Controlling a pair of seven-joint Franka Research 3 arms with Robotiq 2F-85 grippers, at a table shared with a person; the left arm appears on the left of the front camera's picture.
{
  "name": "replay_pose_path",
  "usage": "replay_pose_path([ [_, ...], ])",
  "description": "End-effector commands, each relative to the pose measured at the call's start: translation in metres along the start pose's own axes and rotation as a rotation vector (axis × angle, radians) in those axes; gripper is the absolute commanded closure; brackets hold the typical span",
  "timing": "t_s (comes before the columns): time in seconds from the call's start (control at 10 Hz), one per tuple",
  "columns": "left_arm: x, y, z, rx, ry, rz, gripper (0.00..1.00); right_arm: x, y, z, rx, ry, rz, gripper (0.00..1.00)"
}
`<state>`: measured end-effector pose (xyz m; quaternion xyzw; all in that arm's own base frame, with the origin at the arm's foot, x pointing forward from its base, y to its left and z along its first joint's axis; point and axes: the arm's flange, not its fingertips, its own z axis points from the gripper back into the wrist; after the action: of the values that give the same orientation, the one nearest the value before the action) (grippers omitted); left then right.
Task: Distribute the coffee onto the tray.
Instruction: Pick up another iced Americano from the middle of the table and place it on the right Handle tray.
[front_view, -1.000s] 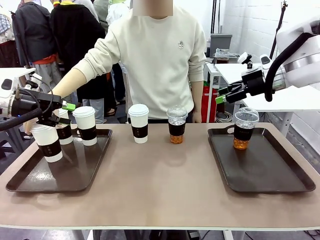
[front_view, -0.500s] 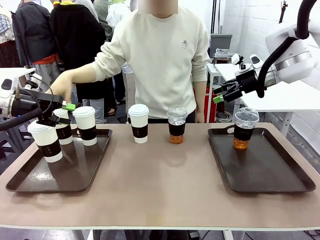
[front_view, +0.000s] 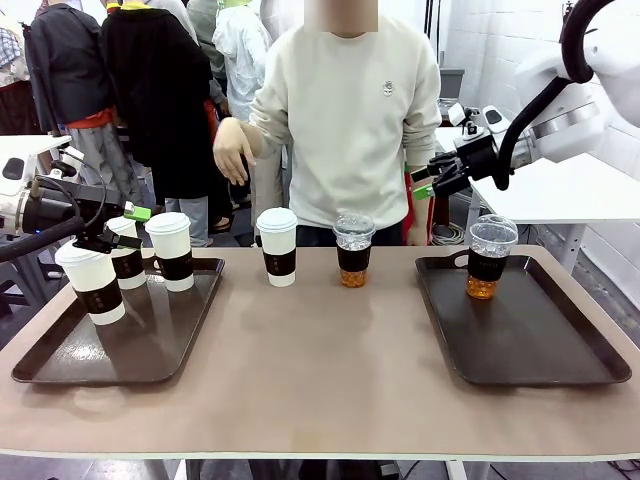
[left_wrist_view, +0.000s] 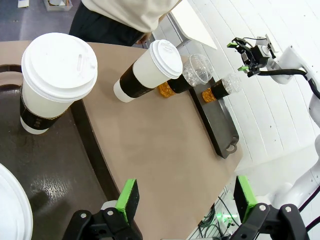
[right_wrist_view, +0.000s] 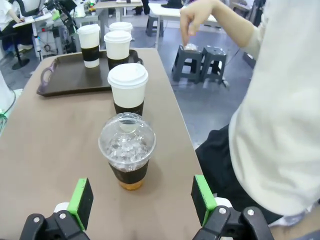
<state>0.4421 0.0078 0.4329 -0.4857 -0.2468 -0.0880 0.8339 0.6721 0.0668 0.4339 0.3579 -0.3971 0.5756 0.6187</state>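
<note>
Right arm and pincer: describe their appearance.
The right arm has glossy white rounded shells with a grey metal band at a joint. A thick black cable loops along it. Its pincer is black, with two fingers tipped by bright green pads.

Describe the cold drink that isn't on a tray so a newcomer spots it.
On the brown table, two cups stand between the left tray and the right tray, toward the person. It is the right-hand one: a clear dome-lidded cup of amber drink, beside a white lidded paper cup.
</note>
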Motion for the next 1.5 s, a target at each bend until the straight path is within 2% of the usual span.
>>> replay_pose_path([
  [0.0,-0.002,-0.002,0.001,-0.001,0.001,0.002,0.0,-0.003,-0.017,-0.01,0.023,0.032,0.054,0.0],
  [0.4,-0.002,-0.002,0.001,-0.001,0.001,0.002,0.0,-0.013,-0.027,-0.026,0.038,0.021,0.018,0.0],
  [1.4,-0.002,-0.002,0.001,-0.001,0.001,0.002,0.0,-0.017,-0.019,-0.024,0.032,0.009,0.018,0.0],
])
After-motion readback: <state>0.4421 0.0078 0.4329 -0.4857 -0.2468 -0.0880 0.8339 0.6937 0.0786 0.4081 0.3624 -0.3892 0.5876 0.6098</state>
